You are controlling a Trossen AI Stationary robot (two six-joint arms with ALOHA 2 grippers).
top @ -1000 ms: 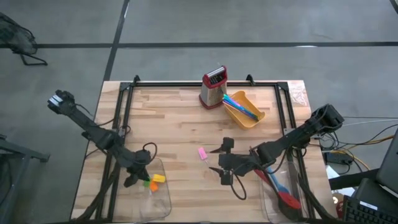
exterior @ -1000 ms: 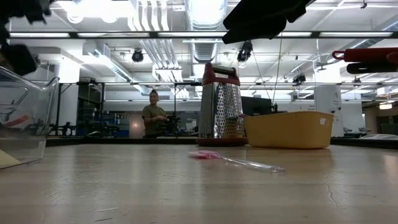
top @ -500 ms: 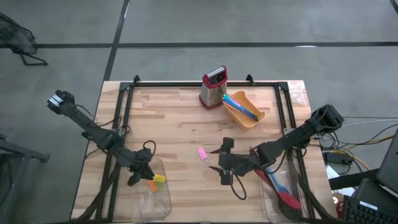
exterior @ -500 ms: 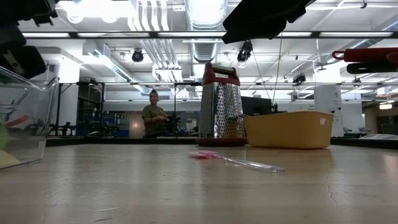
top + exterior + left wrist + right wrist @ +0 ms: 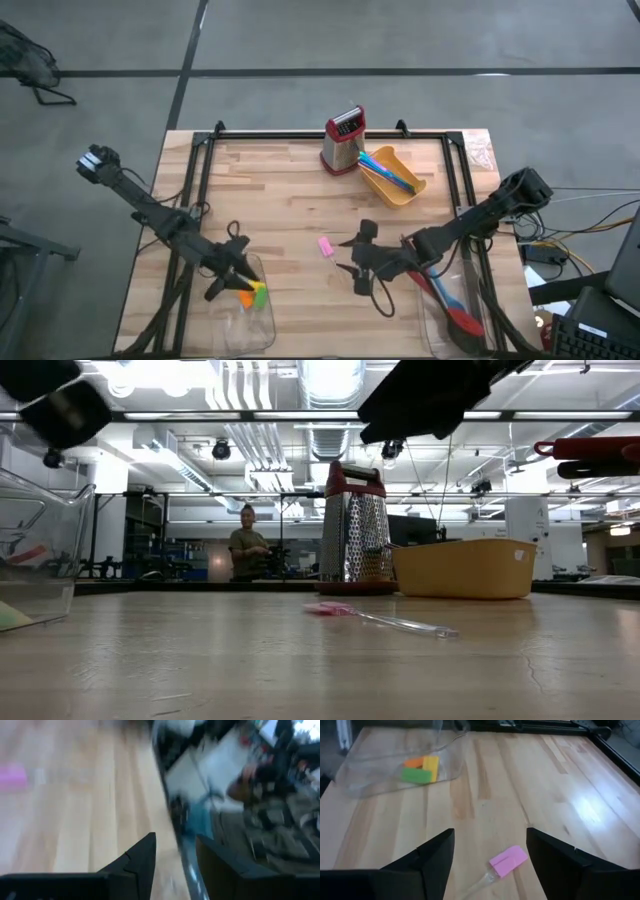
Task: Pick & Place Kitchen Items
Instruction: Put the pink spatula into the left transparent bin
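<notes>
Wooden planks make the top of the bench [image 5: 290, 190], and the box grater [image 5: 343, 140] with its red top stands near the far edge of it, a good landmark. Just beside the grater, on its right, lies a yellow bowl [image 5: 400, 180] that holds blue, teal and purple utensils [image 5: 385, 168]. Nearer than the grater, about in the middle of the bench, lies a pink spatula [image 5: 325, 245] with a clear handle, flat on the wood and touched by nothing. The right gripper [image 5: 352, 255] hovers just beside this spatula, on the side away from the left arm, and its two fingers are spread wide; in the right wrist view the pink blade [image 5: 508, 860] shows between them and a little ahead. Far from the grater, at the near left corner, stands a clear plastic tray [image 5: 245, 318] with small green, yellow and orange pieces [image 5: 250, 295] at its far end. The left gripper [image 5: 238, 270] is over that end of the tray, just beside the pieces; its fingers [image 5: 142, 862] stand apart with nothing between them. At the near right corner, a second clear tray [image 5: 436, 322] holds a red spatula [image 5: 462, 322] and a blue spoon [image 5: 450, 296]. In the low view a person [image 5: 245, 553] stands in the room far behind the grater.
</notes>
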